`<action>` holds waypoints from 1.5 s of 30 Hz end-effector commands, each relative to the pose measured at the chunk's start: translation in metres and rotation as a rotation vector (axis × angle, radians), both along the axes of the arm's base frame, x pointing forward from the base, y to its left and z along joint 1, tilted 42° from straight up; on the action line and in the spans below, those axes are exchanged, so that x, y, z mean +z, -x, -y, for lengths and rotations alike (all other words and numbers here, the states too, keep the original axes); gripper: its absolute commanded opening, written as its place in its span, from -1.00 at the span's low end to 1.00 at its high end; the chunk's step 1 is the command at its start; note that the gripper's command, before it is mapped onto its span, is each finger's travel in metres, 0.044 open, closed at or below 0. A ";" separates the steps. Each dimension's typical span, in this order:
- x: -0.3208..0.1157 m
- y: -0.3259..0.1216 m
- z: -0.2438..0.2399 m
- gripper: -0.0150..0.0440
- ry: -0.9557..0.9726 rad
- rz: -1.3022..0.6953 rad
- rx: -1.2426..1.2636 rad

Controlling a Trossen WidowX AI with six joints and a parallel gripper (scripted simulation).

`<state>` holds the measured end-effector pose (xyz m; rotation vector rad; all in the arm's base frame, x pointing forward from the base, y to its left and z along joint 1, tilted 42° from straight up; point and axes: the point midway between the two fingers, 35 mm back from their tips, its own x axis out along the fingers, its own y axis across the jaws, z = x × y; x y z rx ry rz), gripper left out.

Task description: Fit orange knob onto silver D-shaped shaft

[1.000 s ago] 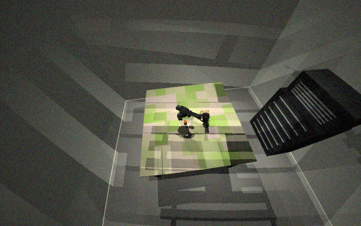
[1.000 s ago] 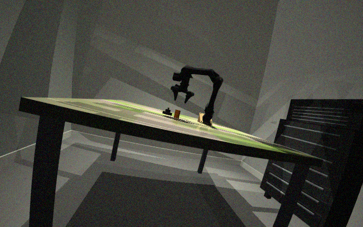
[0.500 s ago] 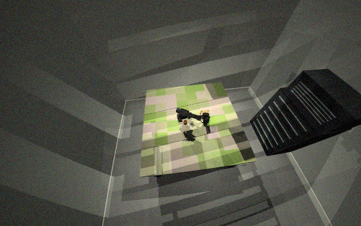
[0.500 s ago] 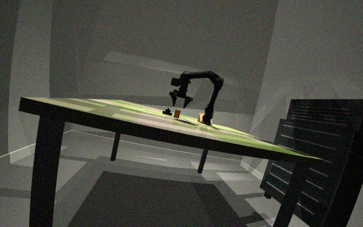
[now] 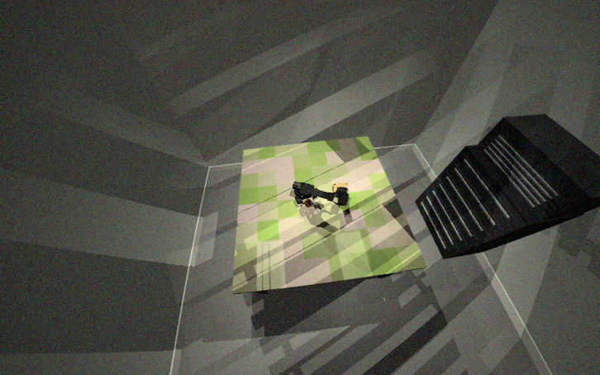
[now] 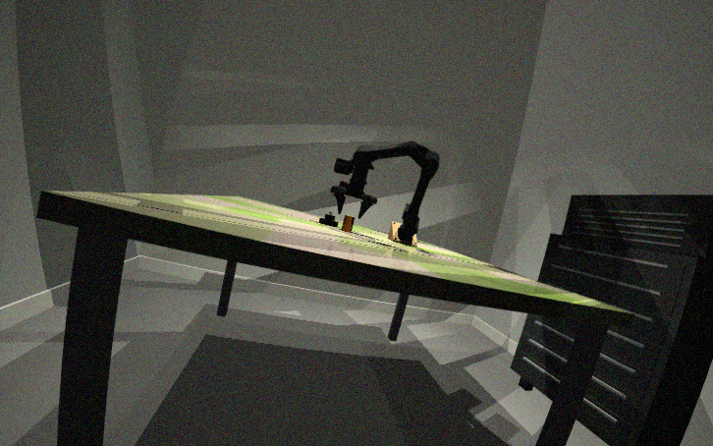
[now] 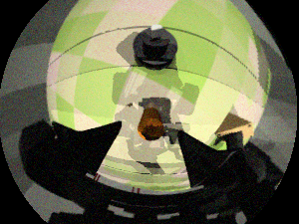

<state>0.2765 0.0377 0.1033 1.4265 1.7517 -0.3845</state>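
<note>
The orange knob (image 5: 307, 202) (image 6: 348, 223) (image 7: 150, 129) stands on the table. Its hole is not visible. The dark round pedestal (image 6: 329, 220) (image 7: 154, 61) stands a short way from the knob, above it in the wrist view. The small pale shaft (image 6: 330, 212) (image 7: 155, 27) sticks up from it; its flat side is too small to make out. I cannot pick out the pedestal in the top view. My gripper (image 6: 350, 215) (image 7: 149, 128) is open and empty, pointing down just above the knob, which shows between the two fingers in the wrist view.
The table (image 5: 309, 265) (image 6: 210, 231) has a green and pale checkered top. The black arm base (image 5: 340, 196) (image 6: 408, 231) stands beside a tan block (image 5: 340, 186) (image 6: 394, 230) (image 7: 236, 123). A black drawer cabinet (image 5: 495, 194) (image 6: 620, 273) stands beyond the table's right side.
</note>
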 end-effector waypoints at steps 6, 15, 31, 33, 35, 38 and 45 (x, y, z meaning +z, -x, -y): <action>-0.011 0.000 -0.011 1.00 -0.004 -0.001 -0.006; -0.021 0.000 -0.020 1.00 -0.005 -0.001 -0.006; -0.036 0.003 -0.035 0.91 -0.009 -0.001 -0.006; -0.036 0.003 -0.035 0.73 -0.009 -0.001 -0.006; -0.036 0.003 -0.035 0.56 -0.009 -0.001 -0.006; -0.036 0.003 -0.035 0.29 -0.009 -0.001 -0.006; -0.036 0.003 -0.035 0.00 -0.009 -0.001 -0.006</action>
